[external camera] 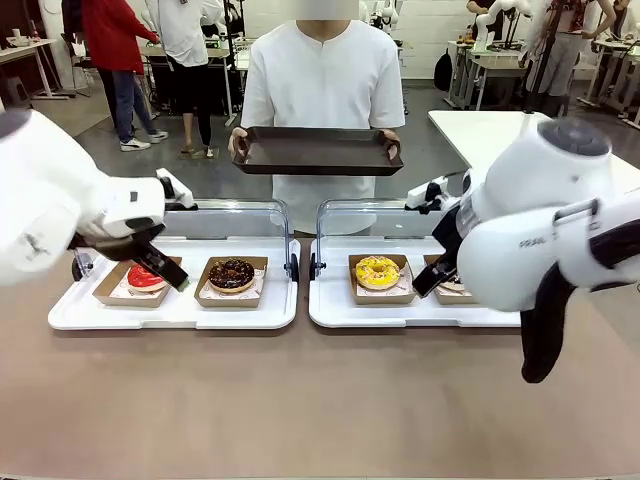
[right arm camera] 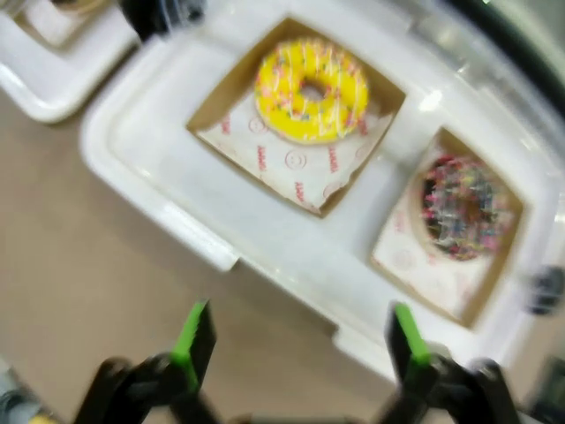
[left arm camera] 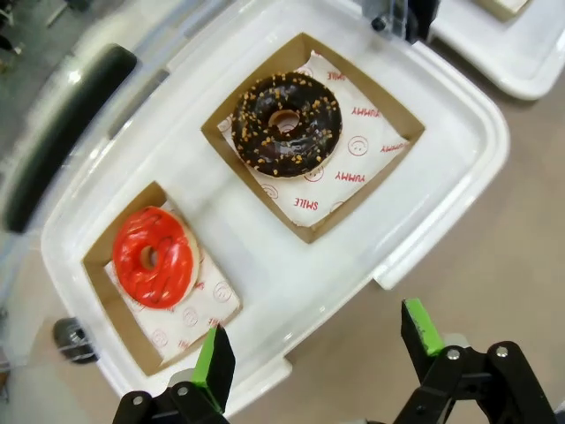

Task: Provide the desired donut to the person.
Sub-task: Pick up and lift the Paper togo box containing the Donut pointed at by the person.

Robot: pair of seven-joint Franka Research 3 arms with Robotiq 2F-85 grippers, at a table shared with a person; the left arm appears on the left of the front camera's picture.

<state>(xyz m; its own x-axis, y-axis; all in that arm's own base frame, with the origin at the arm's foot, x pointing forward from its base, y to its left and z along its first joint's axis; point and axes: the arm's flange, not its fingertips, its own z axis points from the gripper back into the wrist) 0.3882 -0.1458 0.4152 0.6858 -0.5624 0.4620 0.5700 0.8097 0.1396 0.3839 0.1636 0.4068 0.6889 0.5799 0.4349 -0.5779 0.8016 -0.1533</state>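
Observation:
Four donuts lie in cardboard trays on two white trays. The red donut (external camera: 144, 277) (left arm camera: 154, 256) and the chocolate donut (external camera: 231, 274) (left arm camera: 288, 124) are on the left tray (external camera: 170, 312). A yellow donut (external camera: 377, 271) (right arm camera: 311, 89) and a sprinkled dark donut (right arm camera: 462, 208) are on the right tray (external camera: 340, 312). My left gripper (external camera: 165, 270) (left arm camera: 318, 353) hangs open over the left tray's front edge, beside the red donut. Open too, my right gripper (external camera: 432, 280) (right arm camera: 300, 344) hovers above the right tray's front edge. The person (external camera: 322, 85) stands across the table holding a dark tray (external camera: 317, 150).
Clear hinged lids (external camera: 235, 218) stand open behind both white trays. The brown tabletop (external camera: 300, 400) lies bare in front of them. Other people and tables are far behind the person.

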